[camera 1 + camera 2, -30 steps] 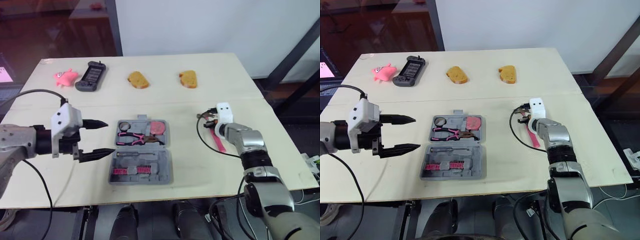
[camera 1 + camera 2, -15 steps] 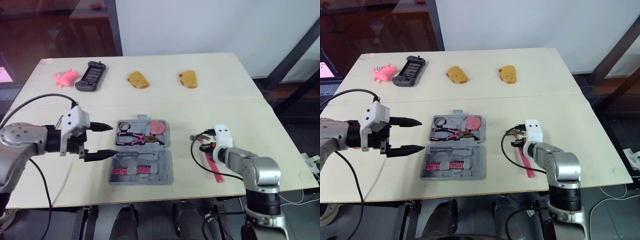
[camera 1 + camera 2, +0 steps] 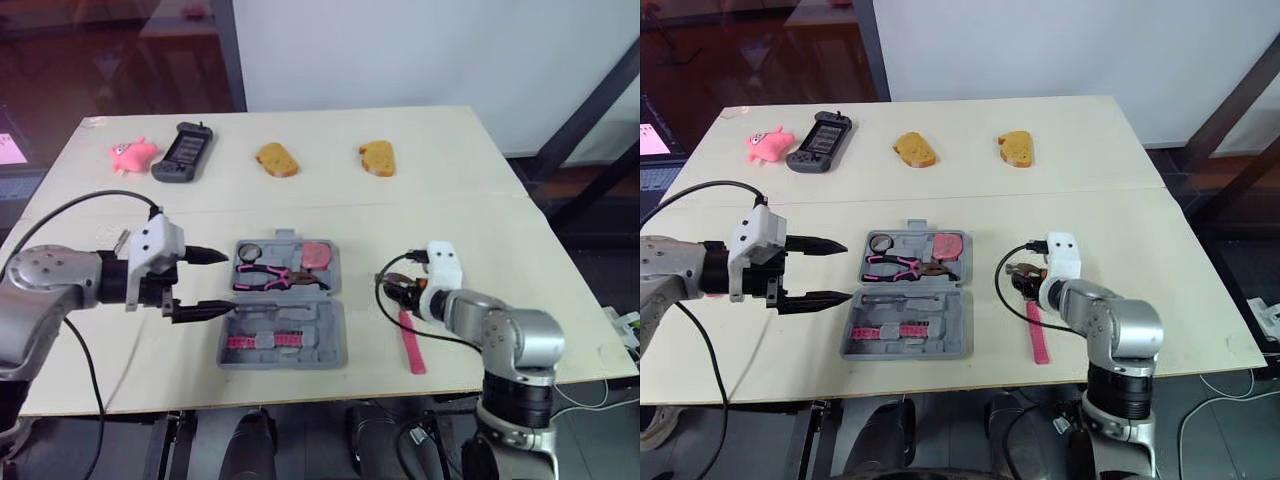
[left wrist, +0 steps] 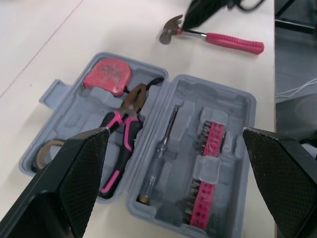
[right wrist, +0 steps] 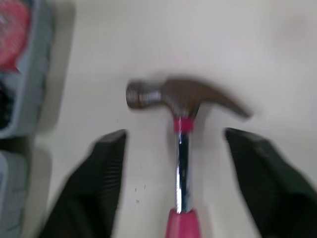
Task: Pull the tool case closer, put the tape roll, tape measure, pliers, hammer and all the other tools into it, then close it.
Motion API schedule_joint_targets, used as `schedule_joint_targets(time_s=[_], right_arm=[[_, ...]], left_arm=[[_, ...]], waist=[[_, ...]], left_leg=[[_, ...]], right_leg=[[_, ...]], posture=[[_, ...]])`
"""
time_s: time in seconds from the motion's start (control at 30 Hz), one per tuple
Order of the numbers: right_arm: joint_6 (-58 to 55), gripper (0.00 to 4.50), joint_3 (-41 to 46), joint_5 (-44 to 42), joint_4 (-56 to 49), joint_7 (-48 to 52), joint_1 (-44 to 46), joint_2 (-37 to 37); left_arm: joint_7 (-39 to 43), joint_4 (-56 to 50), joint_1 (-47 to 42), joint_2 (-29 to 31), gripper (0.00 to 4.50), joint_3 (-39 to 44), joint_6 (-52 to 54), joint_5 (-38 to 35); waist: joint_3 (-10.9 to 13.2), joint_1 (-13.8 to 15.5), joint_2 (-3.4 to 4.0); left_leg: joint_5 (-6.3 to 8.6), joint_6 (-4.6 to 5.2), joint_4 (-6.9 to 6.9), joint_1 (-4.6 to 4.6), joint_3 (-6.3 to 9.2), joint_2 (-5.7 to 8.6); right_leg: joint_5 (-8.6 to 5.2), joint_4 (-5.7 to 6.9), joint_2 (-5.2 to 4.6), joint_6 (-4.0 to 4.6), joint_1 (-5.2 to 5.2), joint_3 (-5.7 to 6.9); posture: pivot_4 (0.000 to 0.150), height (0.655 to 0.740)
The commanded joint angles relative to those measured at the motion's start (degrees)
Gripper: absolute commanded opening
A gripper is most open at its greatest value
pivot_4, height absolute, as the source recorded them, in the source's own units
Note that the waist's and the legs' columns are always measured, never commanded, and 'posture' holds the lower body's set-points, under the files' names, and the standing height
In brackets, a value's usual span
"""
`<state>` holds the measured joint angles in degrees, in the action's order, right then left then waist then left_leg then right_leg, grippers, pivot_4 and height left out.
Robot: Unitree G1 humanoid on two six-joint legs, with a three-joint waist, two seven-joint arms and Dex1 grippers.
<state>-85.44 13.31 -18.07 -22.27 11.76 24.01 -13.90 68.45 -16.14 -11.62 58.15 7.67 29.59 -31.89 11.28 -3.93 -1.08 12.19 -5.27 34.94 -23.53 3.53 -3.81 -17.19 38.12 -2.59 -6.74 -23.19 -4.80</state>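
Observation:
The grey tool case (image 3: 330,330) lies open at the table's front middle. In it are a tape roll (image 3: 249,251), a pink tape measure (image 3: 318,255), pink-handled pliers (image 3: 268,276), a screwdriver (image 4: 161,151) and a pink bit strip (image 3: 262,341). My left gripper (image 3: 226,281) hovers open just left of the case. The pink-handled hammer (image 3: 410,345) lies on the table right of the case, head (image 5: 183,98) away from me. My right gripper (image 5: 174,135) stands open with a finger (image 5: 94,188) on each side of the hammer's neck.
Along the far edge sit a pink toy (image 3: 132,153), a black handheld device (image 3: 181,152) and two bread pieces (image 3: 276,159) (image 3: 377,157). The table's front edge runs close below the case and the hammer handle.
My right gripper carried the hammer left and nearer, towards the case, then opened and let it go. My left gripper edged closer to the case.

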Motion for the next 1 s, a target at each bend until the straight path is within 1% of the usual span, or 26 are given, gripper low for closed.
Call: schedule_joint_targets(time_s=[0.03,0.07,0.13,0.2,0.27,0.33,0.4,0.47,0.57,0.73,0.9,0.97,1.0], right_arm=[[3.63,4.48,-7.99,-6.08,-1.91,14.09,4.72,-13.7],[7.67,4.48,-14.23,-6.58,-2.41,21.17,5.89,-20.84],[16.2,4.48,-24.33,-5.35,-1.92,32.26,8.1,-31.7],[33.79,4.48,-35.32,4.32,3.23,43.81,11.98,-40.91],[55.92,4.48,-43.68,15.33,11.06,52.82,16.28,-45.3],[78.1,4.48,-48.61,22.7,18.49,59.57,19.52,-46.54],[97.57,4.48,-52.43,29.38,27.06,61.97,23.06,-45.62],[110.61,4.48,-54.77,34.03,35.48,61.76,26.95,-42.22],[125.15,4.48,-57.54,41.49,46.79,58.48,32.19,-37.03],[139.35,4.48,-60.46,51.6,60.04,51.67,37.2,-30.72],[145.95,4.48,-63.28,60.57,68.7,44.94,40.74,-25.56],[147.94,3.98,-63.99,61.68,70.29,44.66,40.97,-24.07],[148.71,3.63,-64.26,62.11,70.82,44.61,40.9,-23.57]], left_arm=[[-1.06,-2.31,1.25,-0.05,4.5,2.82,-0.26,-0.51],[-1.27,-2.67,2.04,0.19,4.5,3.12,0.29,-0.6],[-1.45,-3.14,3.25,0.41,4.5,3.39,0.31,-0.37],[-1.85,-3.52,4.26,-0.03,4.5,4.11,-0.11,-0.55],[-2.08,-3.91,5.17,-0.22,4.5,4.91,-0.46,-0.7],[-2.41,-4.23,5.6,-0.4,4.5,5.5,-0.57,-0.77],[-3.05,-4.82,6.14,-0.56,4.5,6.12,-0.51,-0.79],[-3.68,-5.8,7.28,-0.72,4.5,7.07,-0.28,-0.93],[-4.61,-7.44,9.42,-0.96,4.5,8.71,0.23,-1.13],[-6.52,-9.46,12.43,-1.04,4.5,10.84,1.24,-1.42],[-7.98,-10.33,13.54,-1.07,4.5,11.61,2.03,-1.83],[-8.39,-10.77,13.82,-1.04,4.5,11.84,2.31,-2.0],[-8.57,-11.01,13.97,-1.06,4.5,12.01,2.5,-2.06]], waist=[[0.02,0.0,0.03],[0.06,0.0,0.07],[0.06,-0.02,0.08],[0.04,-0.06,0.04],[0.06,-0.21,0.02],[0.07,-0.17,0.03],[0.08,-0.16,0.02],[0.09,-0.21,0.02],[0.1,-0.35,0.03],[0.12,0.01,0.05],[0.12,-0.04,0.05],[0.12,-0.06,0.04],[0.11,-0.06,0.03]], left_leg=[[0.0,0.0,0.01,-0.01,0.0,0.0],[0.0,0.0,0.02,-0.02,-0.01,0.0],[0.01,0.01,0.0,-0.02,-0.04,0.01],[0.02,0.04,-0.05,0.0,0.0,-0.02],[0.03,0.05,0.0,0.0,-0.04,-0.02],[0.03,0.04,0.08,0.0,-0.1,-0.01],[0.03,0.04,0.1,0.0,-0.13,-0.01],[0.03,0.04,0.07,-0.01,-0.13,-0.01],[0.02,0.03,0.08,-0.01,-0.12,-0.01],[0.01,0.01,0.08,0.0,-0.09,0.0],[-0.01,-0.02,0.11,0.01,-0.06,0.0],[-0.01,-0.03,0.1,0.05,-0.05,0.0],[-0.01,-0.03,0.1,0.06,-0.05,0.0]], right_leg=[[0.0,0.0,0.0,0.0,0.0,0.0],[0.0,-0.01,-0.01,0.0,-0.01,0.0],[-0.03,-0.07,-0.04,0.01,0.0,-0.01],[-0.05,-0.07,0.02,0.02,-0.01,0.02],[-0.05,-0.07,0.01,0.0,-0.04,0.0],[-0.05,-0.11,-0.03,-0.02,-0.04,-0.02],[-0.05,-0.11,-0.05,-0.05,-0.04,-0.01],[-0.05,-0.1,-0.05,-0.06,-0.04,-0.01],[-0.03,-0.05,-0.04,-0.05,-0.05,-0.02],[-0.02,0.0,-0.05,-0.03,-0.02,-0.01],[-0.02,0.02,-0.05,-0.02,0.01,-0.01],[-0.01,0.02,-0.04,-0.02,0.05,0.0],[-0.01,0.03,-0.04,-0.02,0.05,0.0]], posture=[[0.15,0.74],[0.15,0.74],[0.15,0.74],[0.15,0.74],[0.15,0.74],[0.15,0.74],[0.15,0.74],[0.15,0.74],[0.15,0.74],[0.15,0.74],[0.15,0.74],[0.15,0.74],[0.15,0.74]])
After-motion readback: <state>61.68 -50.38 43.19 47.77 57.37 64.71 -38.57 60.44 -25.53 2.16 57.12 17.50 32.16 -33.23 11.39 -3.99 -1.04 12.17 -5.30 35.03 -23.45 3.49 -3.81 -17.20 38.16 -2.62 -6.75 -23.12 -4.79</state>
